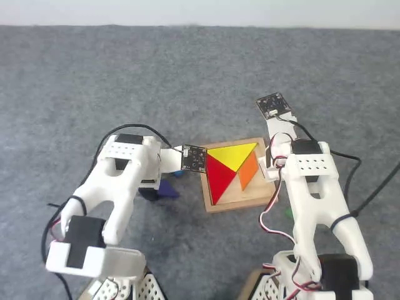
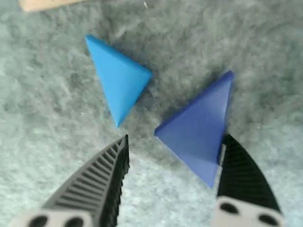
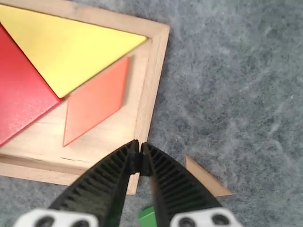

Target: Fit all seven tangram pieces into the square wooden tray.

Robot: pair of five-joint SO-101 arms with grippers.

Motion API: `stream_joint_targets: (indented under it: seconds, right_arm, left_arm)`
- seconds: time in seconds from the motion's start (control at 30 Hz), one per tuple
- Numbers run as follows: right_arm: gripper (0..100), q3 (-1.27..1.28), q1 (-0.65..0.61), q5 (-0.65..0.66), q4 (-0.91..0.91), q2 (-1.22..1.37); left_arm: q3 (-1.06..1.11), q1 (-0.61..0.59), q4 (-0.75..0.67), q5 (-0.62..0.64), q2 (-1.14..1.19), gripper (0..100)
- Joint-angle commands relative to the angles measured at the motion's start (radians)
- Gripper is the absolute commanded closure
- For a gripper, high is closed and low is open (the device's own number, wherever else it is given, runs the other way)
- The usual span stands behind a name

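At 9 o'clock from the square wooden tray (image 1: 240,204), low over the grey table (image 1: 75,81), the left arm (image 1: 115,187) bends forward with its wrist pitched down over two loose pieces. The left arm's fingers (image 2: 108,177) are spread wide and empty. The dark blue triangle (image 2: 199,125) lies flat between them, crowded against one finger. Its long edge runs along that finger's length and its square corner points across the gap at the other. The light blue triangle (image 2: 120,80) lies just past the fingertips, near the dark one but apart from it. A squeeze would likely catch the dark piece from corner to long edge, a hold that may let it twist.

The tray holds a red triangle (image 1: 219,176) on its 9 o'clock side, a yellow triangle (image 1: 234,156) along 12 o'clock and an orange parallelogram (image 1: 248,170) toward 3 o'clock. Its floor toward 5 o'clock is bare wood.

The right arm (image 1: 315,187) stands at the tray's 3 o'clock, wrist tipped down. The right arm's fingers (image 3: 113,182) are pressed together on nothing, tips over the tray's rim. A tan triangle (image 3: 208,179) and a green piece (image 3: 147,218) lie beside them, nearer this arm.
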Motion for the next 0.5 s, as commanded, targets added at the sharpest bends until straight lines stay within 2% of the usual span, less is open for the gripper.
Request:
stream_joint_targets:
  seconds: [0.0,0.13,0.37,0.47]
  right_arm:
    - [99.1,-0.005,0.013,0.018,-0.013,-0.048]
    - [99.1,-0.005,0.008,0.02,-0.013,-0.048]
    - [99.1,-0.005,0.015,0.02,-0.01,-0.054]
    - [99.1,-0.005,0.015,0.021,-0.012,-0.054]
  left_arm:
    - [-0.039,0.002,0.012,-0.015,-0.003,70]
    - [-0.067,0.015,0.032,-0.011,0.006,69]
    - [-0.332,0.018,0.267,-0.002,0.227,70]
    - [-0.36,0.018,0.29,-0.002,0.249,70]
